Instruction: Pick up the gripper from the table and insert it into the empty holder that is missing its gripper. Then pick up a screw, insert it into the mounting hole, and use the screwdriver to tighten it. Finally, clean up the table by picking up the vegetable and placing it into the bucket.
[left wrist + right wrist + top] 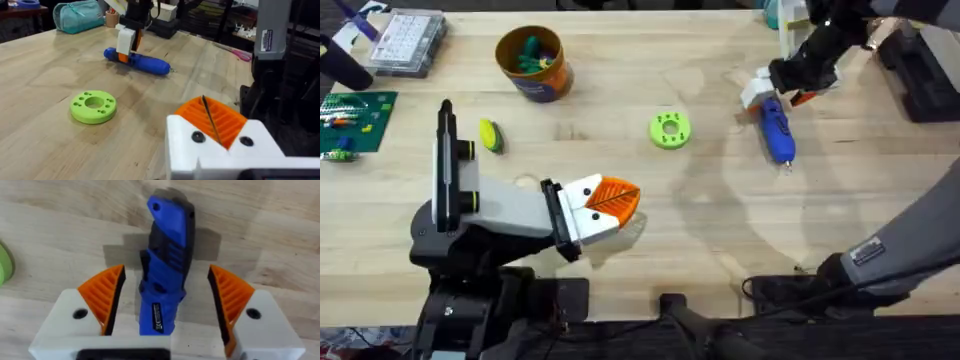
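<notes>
The blue screwdriver (779,135) (142,61) (167,255) lies flat at the right. My right gripper (775,90) (165,270) is open astride its rear end, an orange pad on each side, apart from it. My grey-white left arm with its black plate sits at the lower left. At its front, my left gripper (612,200) (204,102) is shut and empty, two white blocks with orange fingers pressed together. The yellow-and-green vegetable (491,135) lies on the table near the orange bucket (532,62). The screw is out of view.
A lime-green ring (669,129) (93,106) lies mid-table. A clear compartment box (408,40) and a green board (358,120) sit at the far left. Black gear (925,80) crowds the far right corner. Bare wood stretches between the ring and the screwdriver.
</notes>
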`<move>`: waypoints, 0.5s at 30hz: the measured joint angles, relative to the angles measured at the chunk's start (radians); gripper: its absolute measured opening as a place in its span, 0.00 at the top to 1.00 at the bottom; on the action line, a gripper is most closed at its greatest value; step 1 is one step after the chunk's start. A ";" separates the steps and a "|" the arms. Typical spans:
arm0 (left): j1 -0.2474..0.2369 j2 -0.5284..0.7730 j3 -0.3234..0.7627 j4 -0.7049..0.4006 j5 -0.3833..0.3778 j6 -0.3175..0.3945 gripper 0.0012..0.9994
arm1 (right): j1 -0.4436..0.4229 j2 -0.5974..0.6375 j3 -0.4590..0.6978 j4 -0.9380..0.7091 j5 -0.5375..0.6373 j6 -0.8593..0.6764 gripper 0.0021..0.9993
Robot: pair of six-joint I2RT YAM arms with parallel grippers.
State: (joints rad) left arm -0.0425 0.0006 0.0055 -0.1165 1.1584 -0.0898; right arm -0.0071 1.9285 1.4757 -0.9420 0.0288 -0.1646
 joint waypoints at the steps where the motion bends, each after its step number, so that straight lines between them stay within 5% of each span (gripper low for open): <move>1: 0.000 0.000 0.000 0.000 0.000 0.000 1.00 | 0.000 0.005 0.000 0.003 0.000 0.000 0.02; 15: 0.000 0.000 0.000 0.000 0.000 0.000 1.00 | 0.000 0.076 -0.006 0.055 0.004 0.000 0.03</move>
State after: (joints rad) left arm -0.0425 0.0006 0.0055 -0.1165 1.1584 -0.0898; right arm -0.0067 2.0045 1.4696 -0.8871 0.0328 -0.1643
